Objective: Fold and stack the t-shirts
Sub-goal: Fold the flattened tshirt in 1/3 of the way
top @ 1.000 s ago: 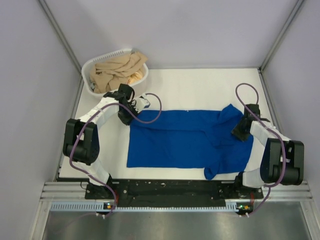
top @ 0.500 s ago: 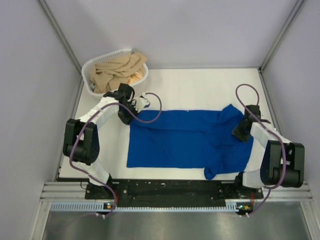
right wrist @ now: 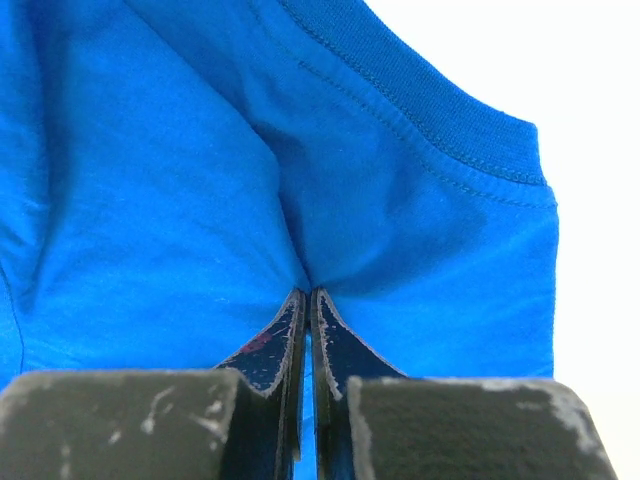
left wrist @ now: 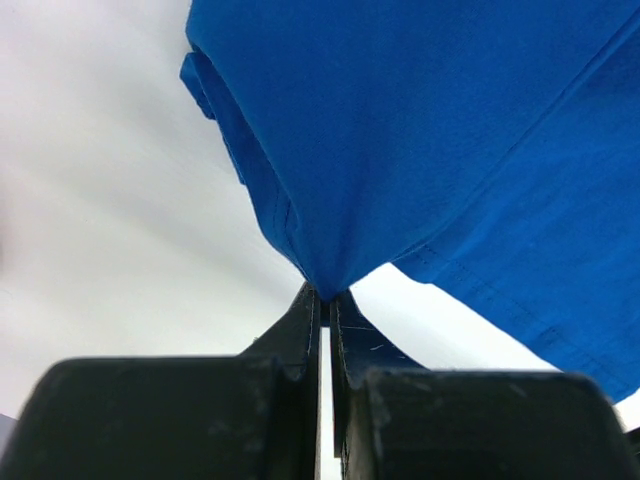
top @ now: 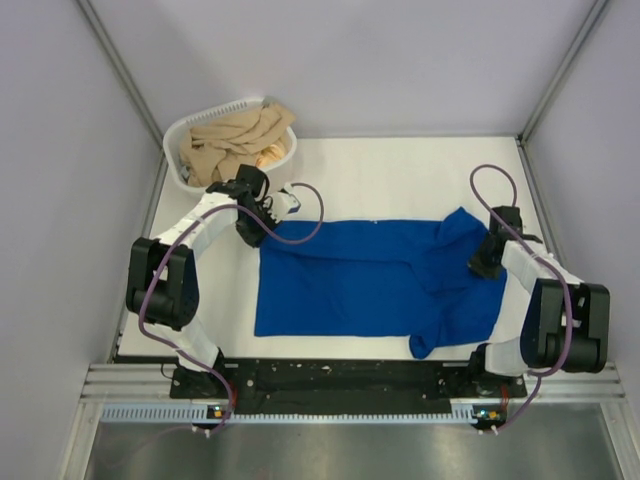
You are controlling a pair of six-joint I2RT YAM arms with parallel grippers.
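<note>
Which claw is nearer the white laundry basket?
Left. The left claw pinches a corner of the blue t-shirt just in front of the basket; the right claw grips the opposite end, far right.

White bench point(top: 400, 170) surface, plain pale grey walls point(top: 350, 60) on three sides, metal corner posts point(top: 120, 68) at the rear, slotted aluminium rail point(top: 350, 410) along near edge, even soft light
</note>
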